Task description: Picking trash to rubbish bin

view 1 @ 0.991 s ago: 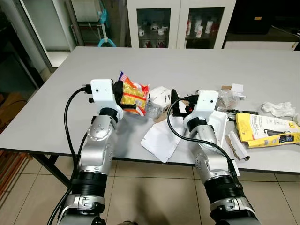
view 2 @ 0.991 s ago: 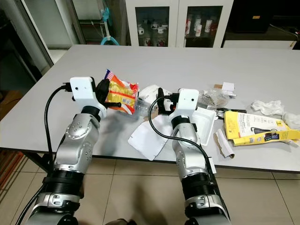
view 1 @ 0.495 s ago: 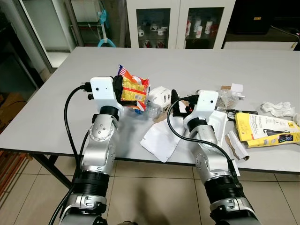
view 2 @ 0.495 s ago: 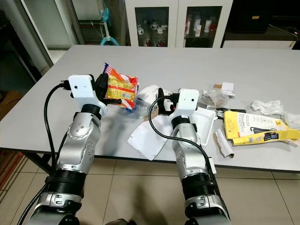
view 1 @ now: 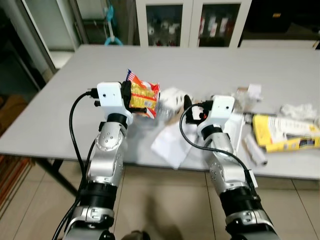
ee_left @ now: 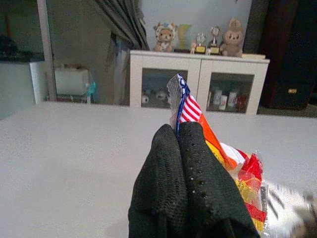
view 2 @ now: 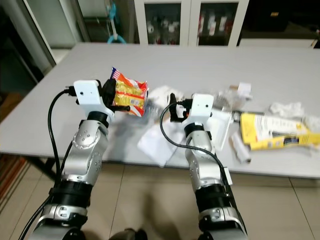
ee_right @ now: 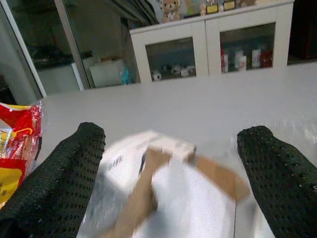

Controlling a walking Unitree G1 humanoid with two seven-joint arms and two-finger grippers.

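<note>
Snack packet [view 1: 144,97] is pinched tight in my left tool [ee_left: 184,148], lifted clear above the grey worktop [view 1: 75,95]. My right tool [ee_right: 171,163] sits spread wide over the white paper [view 1: 170,142], gripping nothing, yellow box [view 1: 285,132] off right.

The table [view 1: 60,120] is seen from above by both head eyes. Each wrist camera looks level along its fingers toward the cabinet [ee_left: 198,82], shared at frame top.
</note>
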